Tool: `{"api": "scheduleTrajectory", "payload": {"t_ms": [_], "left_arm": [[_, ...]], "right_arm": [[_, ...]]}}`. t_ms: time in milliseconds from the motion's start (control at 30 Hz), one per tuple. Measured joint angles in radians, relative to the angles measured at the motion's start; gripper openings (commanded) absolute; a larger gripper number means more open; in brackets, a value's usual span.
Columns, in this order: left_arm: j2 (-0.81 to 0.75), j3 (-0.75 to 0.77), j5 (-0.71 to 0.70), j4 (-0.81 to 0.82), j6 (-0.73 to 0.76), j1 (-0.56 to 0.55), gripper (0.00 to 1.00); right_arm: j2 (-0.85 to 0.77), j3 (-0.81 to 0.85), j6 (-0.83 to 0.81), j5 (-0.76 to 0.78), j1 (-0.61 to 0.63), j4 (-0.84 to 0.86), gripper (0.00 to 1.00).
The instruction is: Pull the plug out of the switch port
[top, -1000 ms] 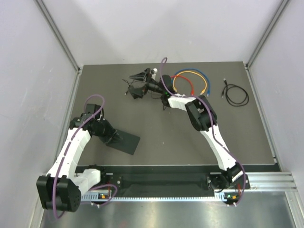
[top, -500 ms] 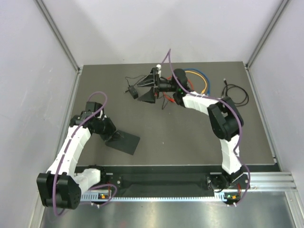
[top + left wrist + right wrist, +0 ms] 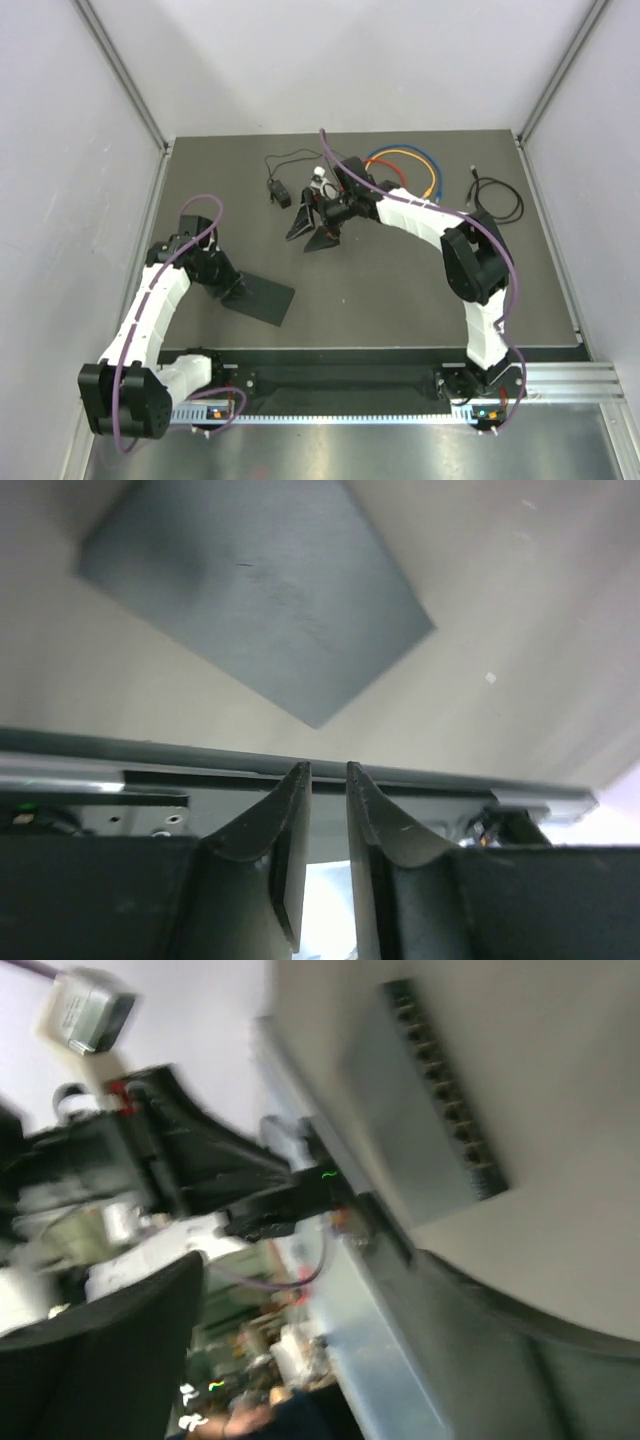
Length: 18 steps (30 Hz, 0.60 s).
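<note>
The switch [image 3: 266, 300] is a flat black slab lying on the mat at the near left. It shows again as a grey slab in the left wrist view [image 3: 255, 595] and in the right wrist view [image 3: 405, 1110], where its row of ports [image 3: 445, 1100] is blurred. No plug shows in its ports. My left gripper [image 3: 236, 287] sits at the switch's left end; its fingers [image 3: 328, 768] stand a narrow gap apart with nothing between them. My right gripper [image 3: 311, 232] hangs wide open and empty over the mat's middle, well apart from the switch; its dark fingers [image 3: 100, 1340] frame the view.
A small black power adapter [image 3: 281, 194] on a thin cord lies at the back, just left of the right gripper. Coiled orange and blue cables [image 3: 405, 170] and a black cable [image 3: 497, 198] lie at the back right. The metal rail [image 3: 400, 385] runs along the near edge.
My right arm has swung from the back of the mat toward the middle, its open gripper now nearer and lower. The left arm and the switch have barely moved.
</note>
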Motion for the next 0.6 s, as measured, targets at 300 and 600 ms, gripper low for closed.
{"api": "scheduleTrajectory", "payload": {"t_ms": [300, 600], "left_arm": [[-0.007, -0.104, -0.16, -0.105, -0.142, 0.027, 0.0], [0.132, -0.146, -0.249, -0.082, -0.257, 0.028, 0.0]], "right_arm": [[0.037, 0.261, -0.422, 0.397, 0.175, -0.365, 0.01], [0.245, 0.299, -0.493, 0.527, 0.265, -0.415, 0.0]]}}
